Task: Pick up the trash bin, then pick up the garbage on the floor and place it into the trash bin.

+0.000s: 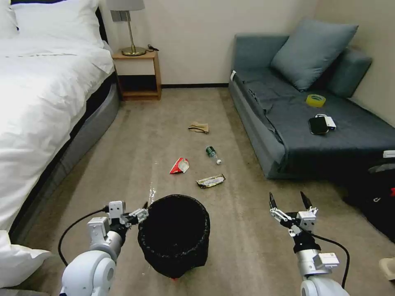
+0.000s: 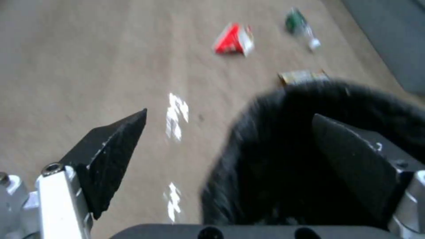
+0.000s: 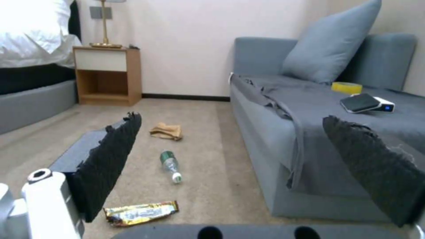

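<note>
Head view: left gripper point(image 1: 145, 207) at the near-left rim of the trash bin point(image 1: 175, 234), fingers apart, one inside the rim and one outside; judged step, gripping the bin. Seat the rim deep between the fingers before closing. Right gripper point(image 1: 289, 200) hovers spread, empty. Beyond, on the floor: snack wrapper point(image 1: 210, 180), red-and-white wrapper point(image 1: 180, 165), green bottle point(image 1: 212, 153), tan paper point(image 1: 198, 127).

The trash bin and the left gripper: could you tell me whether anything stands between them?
Nothing visible does. The open left gripper is already at the trash bin, one finger inside the rim and the other outside.
</note>
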Robot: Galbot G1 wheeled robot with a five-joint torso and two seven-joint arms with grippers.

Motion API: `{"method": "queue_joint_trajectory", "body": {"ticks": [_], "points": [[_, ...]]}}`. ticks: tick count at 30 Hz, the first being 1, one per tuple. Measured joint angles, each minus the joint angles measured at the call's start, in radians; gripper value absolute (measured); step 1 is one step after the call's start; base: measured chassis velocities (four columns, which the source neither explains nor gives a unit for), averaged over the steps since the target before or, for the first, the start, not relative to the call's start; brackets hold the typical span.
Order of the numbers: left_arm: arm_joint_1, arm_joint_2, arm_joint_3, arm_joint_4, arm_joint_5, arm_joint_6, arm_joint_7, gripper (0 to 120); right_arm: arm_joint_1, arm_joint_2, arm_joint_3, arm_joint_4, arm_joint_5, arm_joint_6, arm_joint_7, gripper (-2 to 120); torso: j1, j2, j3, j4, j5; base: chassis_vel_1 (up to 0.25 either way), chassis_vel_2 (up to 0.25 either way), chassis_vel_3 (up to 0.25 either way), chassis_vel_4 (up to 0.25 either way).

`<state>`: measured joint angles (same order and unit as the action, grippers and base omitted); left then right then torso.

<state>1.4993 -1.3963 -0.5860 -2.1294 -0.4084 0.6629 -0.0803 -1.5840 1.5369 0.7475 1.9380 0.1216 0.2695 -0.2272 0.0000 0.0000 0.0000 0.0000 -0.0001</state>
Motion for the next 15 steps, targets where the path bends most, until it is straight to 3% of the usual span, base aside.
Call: {"method": "queue_joint_trajectory", "body": {"ticks": [15], "points": [[-0.032,-0.002,0.048,0.115,-0.065,0.058,-0.033,98,0.011,0.008,-0.01,-0.018,0.004,0.002,-0.007,100,0.0,0.0,0.0,0.0,0.0,0.0,0.0,0.0,0.0]]}}
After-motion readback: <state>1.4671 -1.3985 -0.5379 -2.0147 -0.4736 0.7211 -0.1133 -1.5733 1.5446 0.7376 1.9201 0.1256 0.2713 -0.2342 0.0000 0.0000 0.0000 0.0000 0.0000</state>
